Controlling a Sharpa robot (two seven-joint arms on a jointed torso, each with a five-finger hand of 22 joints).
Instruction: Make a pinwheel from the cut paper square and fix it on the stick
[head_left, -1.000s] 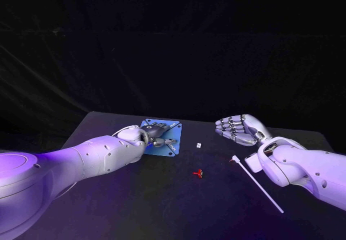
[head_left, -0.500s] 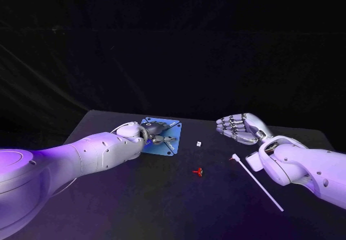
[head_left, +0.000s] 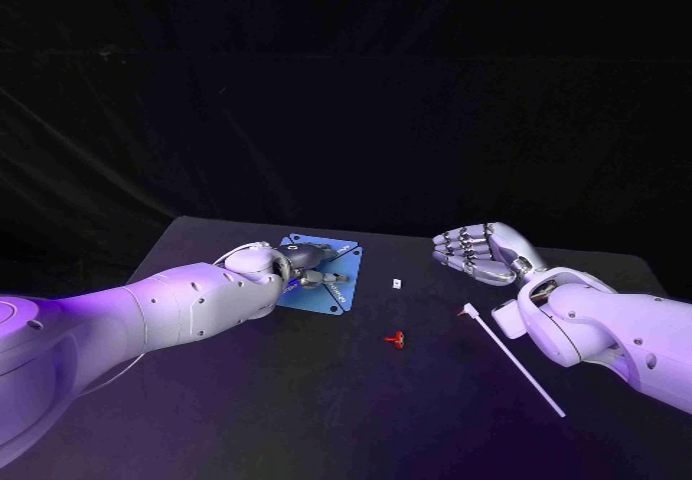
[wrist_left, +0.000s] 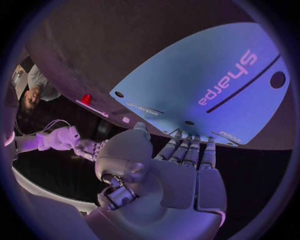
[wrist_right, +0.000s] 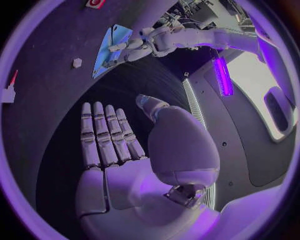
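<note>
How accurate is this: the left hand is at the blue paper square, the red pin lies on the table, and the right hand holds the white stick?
Wrong on one count. The right hand holds nothing; the white stick lies on the table beside that arm, as the head view shows. The rest stands.

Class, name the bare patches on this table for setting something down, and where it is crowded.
Bare: the near table between the left arm and the stick, in front of the red pin. Crowded: the far side, where the left hand is at the blue paper beside the small white piece.
</note>
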